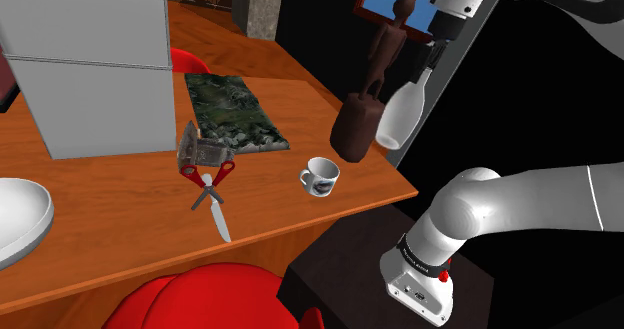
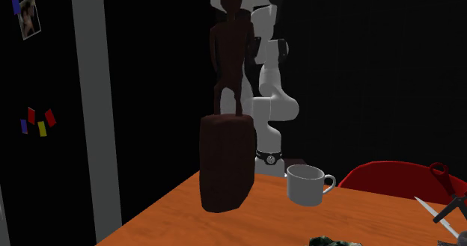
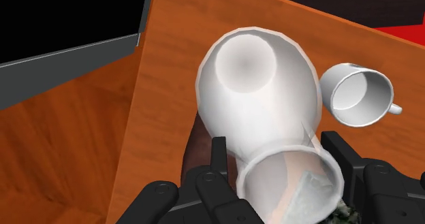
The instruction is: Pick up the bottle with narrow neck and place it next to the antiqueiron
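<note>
A white bottle with a narrow neck (image 1: 400,117) hangs in the air past the table's corner at the shoulder view's right, neck up. My black gripper (image 1: 432,57) is shut on its neck. In the wrist view the fingers (image 3: 218,154) clasp the neck, and the bottle's round body (image 3: 259,86) points away toward the table (image 3: 170,66). The antique iron (image 1: 200,149), a grey wedge, stands mid-table by red-handled scissors (image 1: 210,185), well to the shoulder view's left of the bottle.
A dark brown figure statue (image 1: 360,117) stands at the table's corner just beside the bottle. A white mug (image 1: 320,175) sits near the edge. A green patterned mat (image 1: 235,112), a large grey box (image 1: 90,57), a white bowl (image 1: 15,217) and a red chair (image 1: 200,297) are around.
</note>
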